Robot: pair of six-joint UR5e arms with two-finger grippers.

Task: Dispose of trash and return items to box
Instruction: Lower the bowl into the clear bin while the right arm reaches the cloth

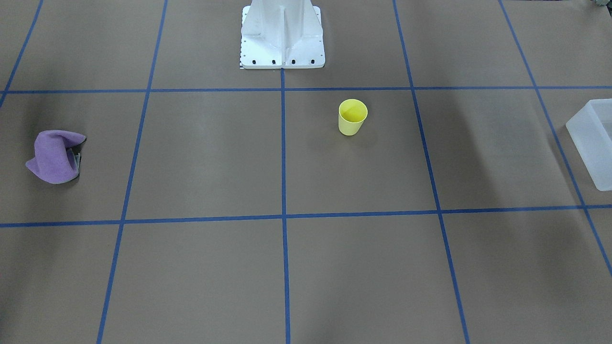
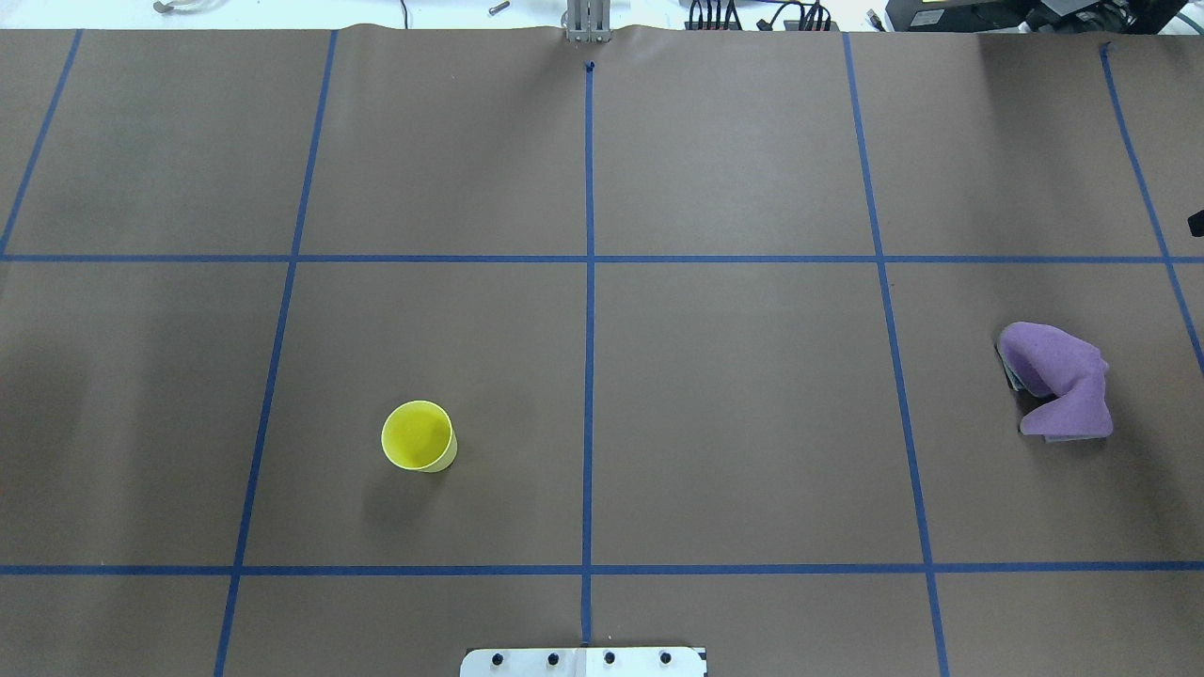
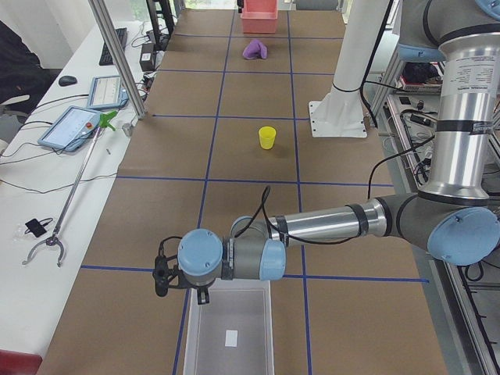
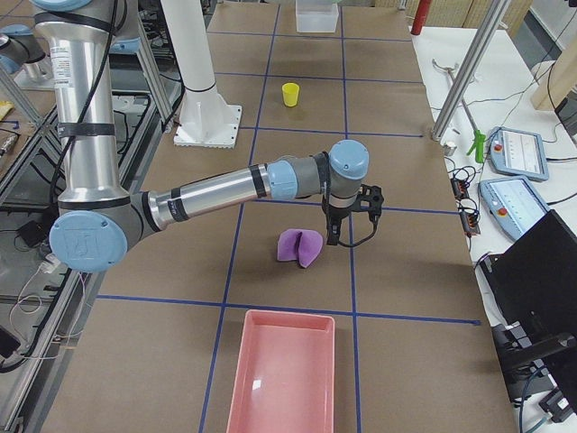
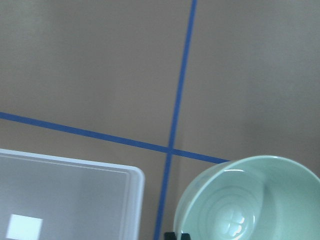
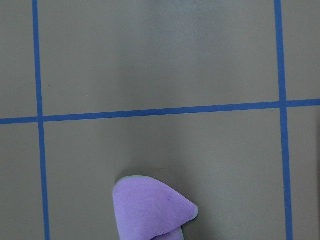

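Note:
The yellow cup stands upright and alone on the brown table; it also shows in the overhead view. The mint-green bowl fills the lower right of the left wrist view, held up by its rim beside the corner of the frosted box. My left gripper hovers at the far end of the box. My right gripper hangs just beyond a crumpled purple cloth; it is open. The cloth also shows in the right wrist view.
A pink tray lies near the purple cloth at the table's right end. The white robot pedestal stands at the table's robot side. Blue tape lines grid the table. The box sits at the table's left end.

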